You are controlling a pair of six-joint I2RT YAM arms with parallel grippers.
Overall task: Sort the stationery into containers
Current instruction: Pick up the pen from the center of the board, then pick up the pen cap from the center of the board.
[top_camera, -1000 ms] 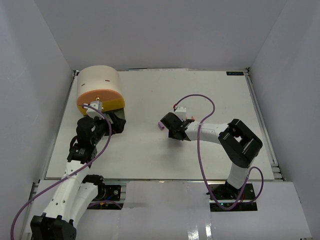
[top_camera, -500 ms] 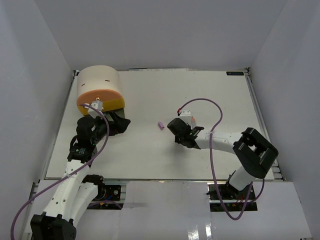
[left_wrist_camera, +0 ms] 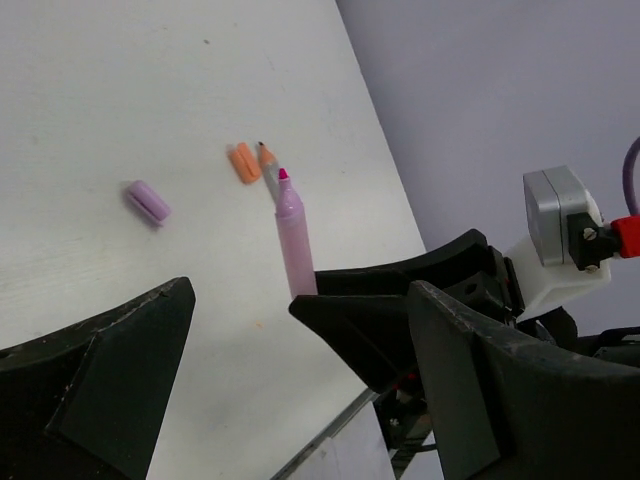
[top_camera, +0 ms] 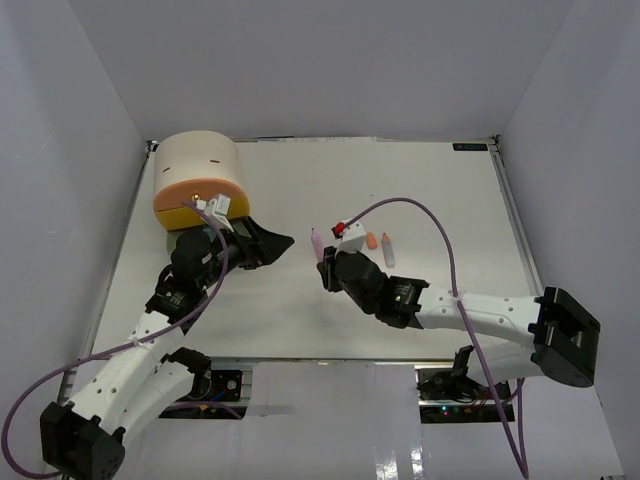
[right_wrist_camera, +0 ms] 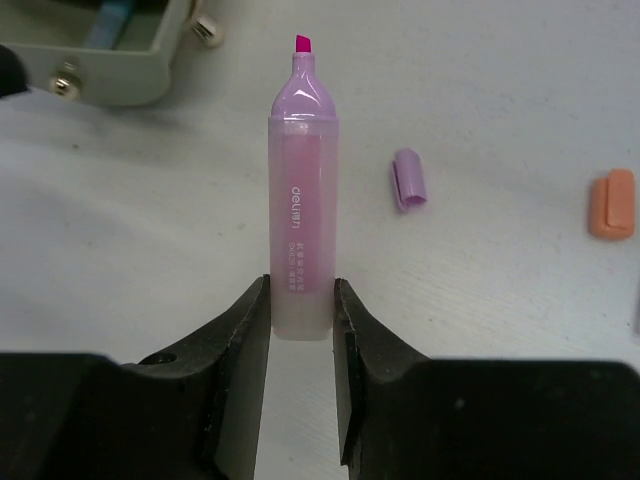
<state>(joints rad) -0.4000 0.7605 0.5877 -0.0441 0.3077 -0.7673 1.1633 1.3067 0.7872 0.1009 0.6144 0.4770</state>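
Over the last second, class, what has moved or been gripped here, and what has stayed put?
The right gripper closed on the pink highlighter and turned it toward the left arm; the open left gripper reached right toward it. The beige drawer cabinet stayed put.

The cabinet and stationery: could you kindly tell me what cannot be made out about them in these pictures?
Right wrist view: the grey-green drawer is cut off by the top edge; only one end of a blue item inside shows.
Top view: the lower drawers of the cabinet are mostly hidden by the left arm.
Left wrist view: the orange highlighter lies partly behind the pink one.
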